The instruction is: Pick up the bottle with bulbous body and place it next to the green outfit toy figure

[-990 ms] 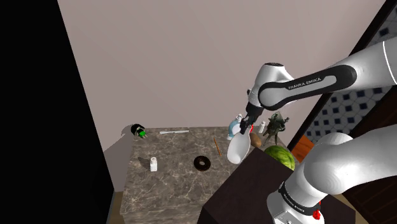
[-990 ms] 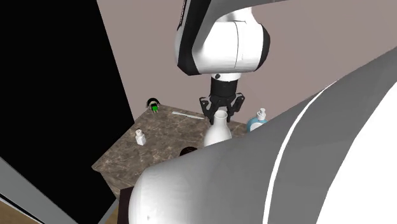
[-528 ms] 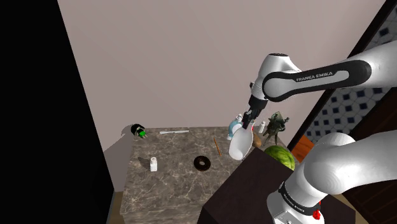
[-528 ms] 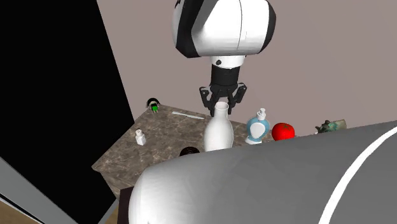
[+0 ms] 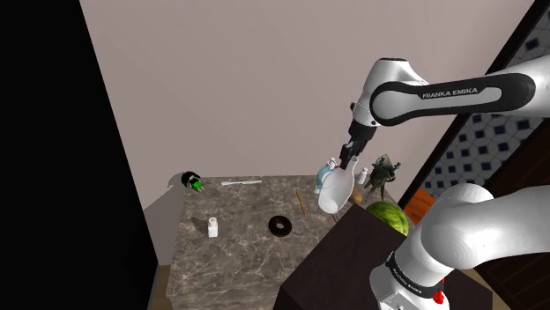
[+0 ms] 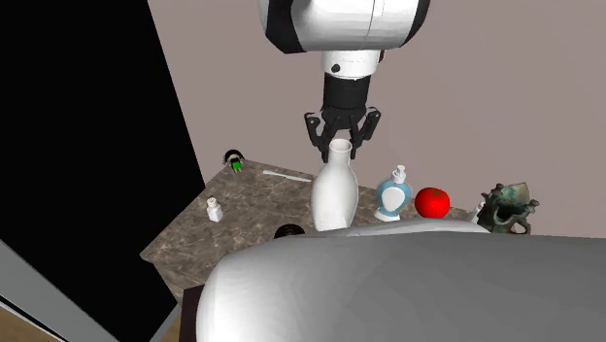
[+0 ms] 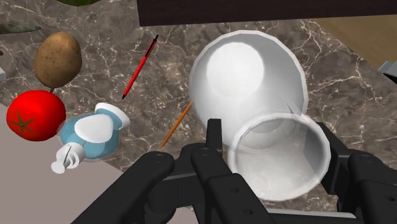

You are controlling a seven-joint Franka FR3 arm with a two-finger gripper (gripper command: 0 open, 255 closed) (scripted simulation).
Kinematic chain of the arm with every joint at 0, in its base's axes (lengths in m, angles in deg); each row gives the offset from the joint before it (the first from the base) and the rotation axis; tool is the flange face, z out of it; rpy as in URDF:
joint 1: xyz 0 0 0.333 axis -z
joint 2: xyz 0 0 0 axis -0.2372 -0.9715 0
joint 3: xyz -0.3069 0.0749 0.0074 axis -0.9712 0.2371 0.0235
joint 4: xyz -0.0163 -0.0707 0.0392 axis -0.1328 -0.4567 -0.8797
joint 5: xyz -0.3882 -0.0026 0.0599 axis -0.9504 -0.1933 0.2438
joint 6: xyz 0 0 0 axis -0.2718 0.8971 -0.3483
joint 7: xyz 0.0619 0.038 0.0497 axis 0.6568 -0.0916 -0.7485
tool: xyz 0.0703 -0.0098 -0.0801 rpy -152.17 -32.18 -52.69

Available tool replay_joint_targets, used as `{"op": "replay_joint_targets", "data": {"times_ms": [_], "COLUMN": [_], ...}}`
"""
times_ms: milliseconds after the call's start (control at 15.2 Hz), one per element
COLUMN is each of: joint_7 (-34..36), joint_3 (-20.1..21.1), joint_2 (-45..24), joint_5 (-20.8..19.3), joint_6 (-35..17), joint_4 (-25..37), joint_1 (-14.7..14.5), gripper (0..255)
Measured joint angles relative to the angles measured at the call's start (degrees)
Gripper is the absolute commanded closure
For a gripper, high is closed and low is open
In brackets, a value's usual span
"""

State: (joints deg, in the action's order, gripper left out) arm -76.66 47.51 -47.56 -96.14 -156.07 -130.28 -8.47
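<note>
I log tool (image 6: 340,147) clenched on neck of white bulbous bottle (image 6: 332,199), bottle held above desk (image 5: 238,239); blue-white flask (image 6: 393,195) and tomato (image 6: 432,202) near bottle.

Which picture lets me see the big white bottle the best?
The second exterior view: the white bottle shows side-on, its narrow neck clasped by the gripper and its wide body below. In the shoulder view the bottle looks small under the gripper. The wrist view looks straight down into its open mouth.
</note>
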Motion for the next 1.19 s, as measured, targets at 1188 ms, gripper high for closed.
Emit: {"op": "replay_joint_targets", "data": {"times_ms": [1188], "joint_7": [0.28], "joint_3": [2.31], "joint_2": [1.92], "joint_5": [2.13], "joint_6": [14.14], "joint_4": [12.22], "joint_1": [-1.08], "gripper": [255]}}
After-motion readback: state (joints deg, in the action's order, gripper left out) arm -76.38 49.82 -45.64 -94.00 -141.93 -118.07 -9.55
